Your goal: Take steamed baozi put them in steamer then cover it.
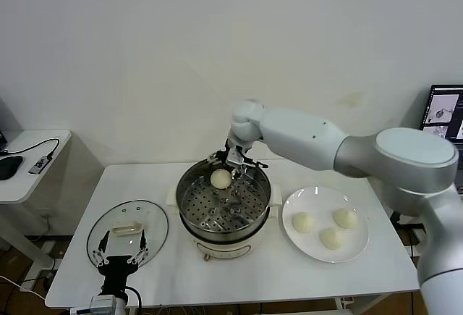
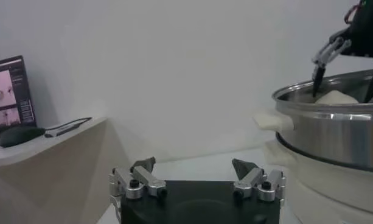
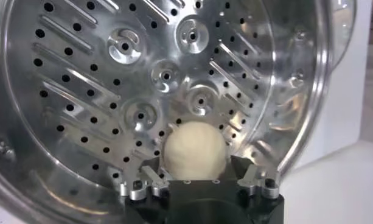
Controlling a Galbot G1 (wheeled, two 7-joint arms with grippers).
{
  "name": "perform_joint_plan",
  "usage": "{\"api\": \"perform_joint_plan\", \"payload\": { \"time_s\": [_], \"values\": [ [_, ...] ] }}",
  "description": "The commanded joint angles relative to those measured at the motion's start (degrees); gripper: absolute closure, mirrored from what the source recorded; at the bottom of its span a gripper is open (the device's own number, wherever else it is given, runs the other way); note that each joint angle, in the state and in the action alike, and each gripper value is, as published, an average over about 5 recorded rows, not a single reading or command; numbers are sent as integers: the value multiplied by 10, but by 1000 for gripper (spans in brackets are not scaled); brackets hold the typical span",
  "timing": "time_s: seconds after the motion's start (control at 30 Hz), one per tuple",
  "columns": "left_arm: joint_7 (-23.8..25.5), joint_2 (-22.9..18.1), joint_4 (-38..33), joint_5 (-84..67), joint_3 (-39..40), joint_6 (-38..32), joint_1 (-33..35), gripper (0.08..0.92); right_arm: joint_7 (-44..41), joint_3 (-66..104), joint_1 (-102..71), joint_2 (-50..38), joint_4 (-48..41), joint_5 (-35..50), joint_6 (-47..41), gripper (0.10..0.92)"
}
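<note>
One steamed baozi (image 1: 221, 178) lies on the perforated tray at the far side of the steamer (image 1: 189, 210). In the right wrist view it (image 3: 195, 151) sits between the spread fingers of my right gripper (image 3: 195, 171), with small gaps on both sides. The right gripper (image 1: 233, 161) hangs open just over the steamer's back rim. Three more baozi (image 1: 303, 221) lie on the white plate (image 1: 359, 246) to the right. The glass cover (image 1: 152, 221) with its cream handle (image 1: 126, 228) lies flat at the front left. My left gripper (image 1: 123, 248) is parked open above it.
The steamer stands in the middle of the white table (image 1: 289, 279). A side table (image 1: 43, 148) with a mouse (image 1: 9, 166) and a cable stands at the left. A monitor (image 1: 443, 112) shows at the right edge. The left wrist view shows the steamer's wall (image 2: 332, 134).
</note>
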Motion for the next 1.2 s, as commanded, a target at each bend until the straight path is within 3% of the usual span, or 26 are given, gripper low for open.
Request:
{"api": "perform_joint_plan", "payload": {
  "time_s": [0.03, 0.17, 0.3, 0.53, 0.8, 1.2],
  "values": [
    [1, 4, -4, -4, -4, 0, 0, 177, -92, -10, 110, -131, 177, 245, -235, 205],
    [2, 7, -10, -6, -5, 1, 0, 177, -102, -9, 129, -245, 268, 245, -380, 203],
    [2, 8, -12, -5, -2, 2, -3, 177, -87, -12, 128, -347, 339, 242, -468, 203],
    [3, 8, -10, 3, 10, 3, -8, 177, -69, 5, 67, -496, 410, 220, -513, 203],
    [5, 12, -14, 6, 8, 11, -7, 177, -56, 44, -51, -509, 381, 165, -505, 203],
    [6, 13, -4, 5, 0, 13, -7, 177, -65, 120, -179, -425, 267, 90, -456, 203]
  ]
}}
